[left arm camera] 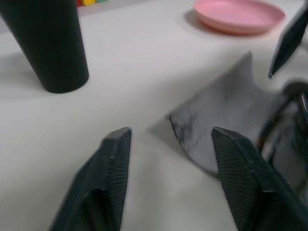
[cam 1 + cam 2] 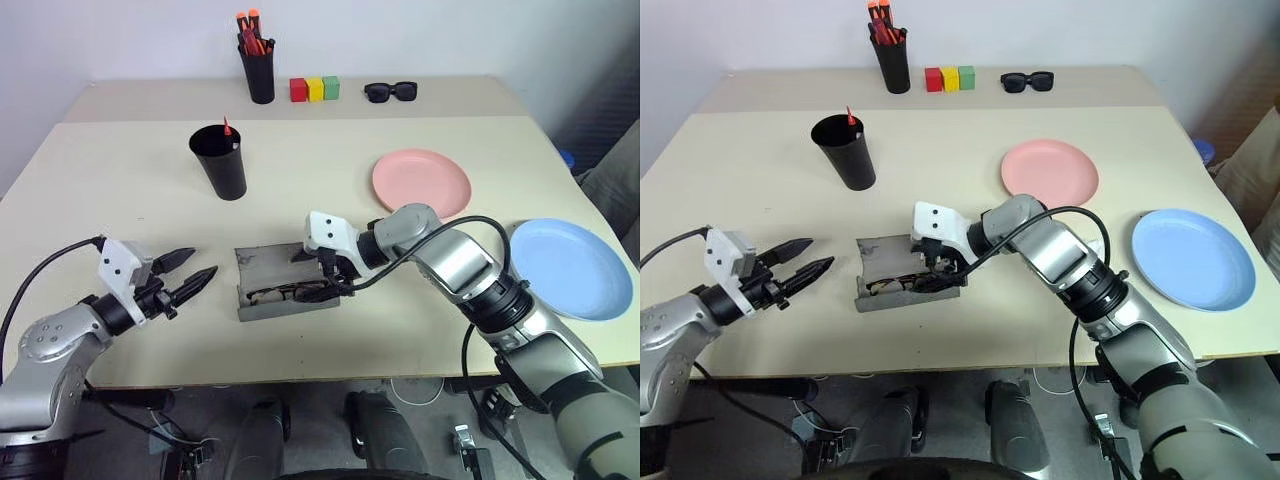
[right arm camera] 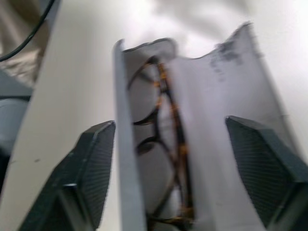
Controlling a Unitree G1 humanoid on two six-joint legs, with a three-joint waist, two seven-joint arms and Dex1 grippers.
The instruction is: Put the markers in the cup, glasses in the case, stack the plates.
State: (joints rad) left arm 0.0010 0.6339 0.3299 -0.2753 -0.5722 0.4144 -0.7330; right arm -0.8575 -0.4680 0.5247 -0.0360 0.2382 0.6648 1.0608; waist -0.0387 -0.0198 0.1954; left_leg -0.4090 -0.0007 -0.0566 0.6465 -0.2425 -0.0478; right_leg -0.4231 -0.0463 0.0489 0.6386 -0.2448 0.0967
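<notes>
At lower left my left gripper point(image 2: 190, 276) hovers with fingers apart, just beside the grey case point(image 2: 262, 268). At frame center, the glasses point(image 3: 166, 144) lie inside the open case, my right gripper point(image 3: 168, 159) spread wide above them, gripping nothing.

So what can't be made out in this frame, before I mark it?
- Markers: a red tip shows above the cup rim; the cup wall hides whether both are inside.
- Glasses in the case: head views, the right gripper covers part; right wrist view is blurred, so how they sit is unclear.
- Case lid: left wrist view, blurred and cut off by the edge.
</notes>
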